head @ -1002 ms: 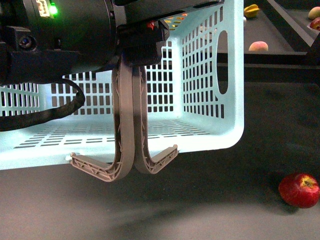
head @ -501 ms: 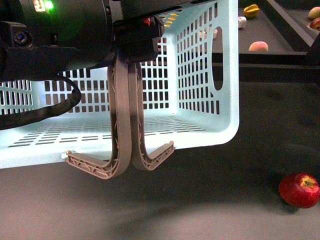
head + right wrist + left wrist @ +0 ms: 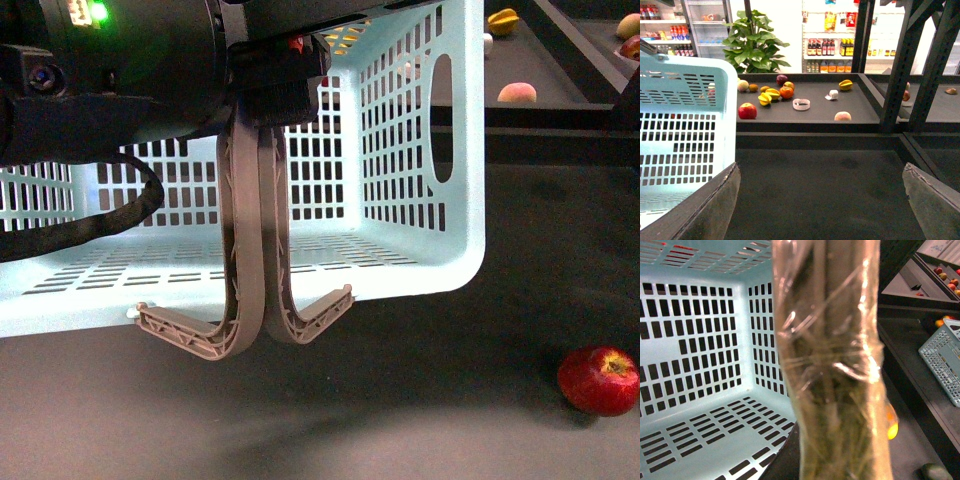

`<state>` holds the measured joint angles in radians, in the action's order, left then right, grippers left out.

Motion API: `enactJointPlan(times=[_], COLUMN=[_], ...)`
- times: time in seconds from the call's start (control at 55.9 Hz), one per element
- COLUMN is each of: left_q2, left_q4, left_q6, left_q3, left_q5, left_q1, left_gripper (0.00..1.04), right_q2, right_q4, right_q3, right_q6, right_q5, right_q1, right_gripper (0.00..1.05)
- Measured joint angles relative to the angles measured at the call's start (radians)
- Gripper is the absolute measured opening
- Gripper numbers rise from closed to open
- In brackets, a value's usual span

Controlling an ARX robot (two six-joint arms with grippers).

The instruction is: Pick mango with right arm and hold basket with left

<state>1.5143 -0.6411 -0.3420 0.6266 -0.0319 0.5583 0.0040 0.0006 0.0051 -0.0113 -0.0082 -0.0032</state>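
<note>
A dark matte counter [image 3: 300, 435] lies below a raised dark shelf [image 3: 860, 107] in a shop, with lit drink fridges and one leafy plant [image 3: 752, 45] behind. One aqua basket [image 3: 420, 150] hangs from the left gripper [image 3: 283, 85], which is clamped on its two handles [image 3: 250, 230], pressed side by side. The right gripper [image 3: 820, 200] is spread wide and empty, facing the shelf. The shelf holds three starfruits [image 3: 845, 84], one shelf apple [image 3: 747, 110], one peach-coloured fruit [image 3: 842, 116] and a cluster too small to name. One counter apple [image 3: 598, 380] lies alone. The handles blur across the left wrist view, hiding all but a yellow-orange sliver, probably the mango [image 3: 892, 424], low beside the basket. A second basket [image 3: 942, 360] is cut off.
</note>
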Motion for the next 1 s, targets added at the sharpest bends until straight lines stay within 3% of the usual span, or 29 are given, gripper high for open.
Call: enactJointPlan(times=[0.161,0.268,0.483,0.68,0.841,1.002], left_q2=[0.000,0.000,0.000,0.000,0.000,0.000], left_q4=[0.000,0.000,0.000,0.000,0.000,0.000], left_q6=[0.000,0.000,-0.002,-0.002,-0.001,-0.002], left_q3=[0.000,0.000,0.000,0.000,0.000,0.000], left_q5=[-0.001,-0.001,0.001,0.001,-0.002,0.002], left_q1=[0.000,0.000,0.000,0.000,0.000,0.000], left_gripper=[0.05,0.05,0.05,0.05,0.05,0.05], right_q2=[0.000,0.076,0.541,1.116,1.598,1.843], right_q4=[0.000,0.008,0.334,0.618,0.770,0.878], right_q3=[0.000,0.013,0.075,0.211,0.347,0.420], right_q6=[0.000,-0.007,-0.005,-0.018,-0.018,0.032], right_q5=[0.000,0.061,-0.099,-0.161,-0.124,-0.057], right_q1=[0.000,-0.005,-0.193,-0.315,-0.380,-0.406], right_gripper=[0.97,0.97,0.97,0.97,0.97,0.97])
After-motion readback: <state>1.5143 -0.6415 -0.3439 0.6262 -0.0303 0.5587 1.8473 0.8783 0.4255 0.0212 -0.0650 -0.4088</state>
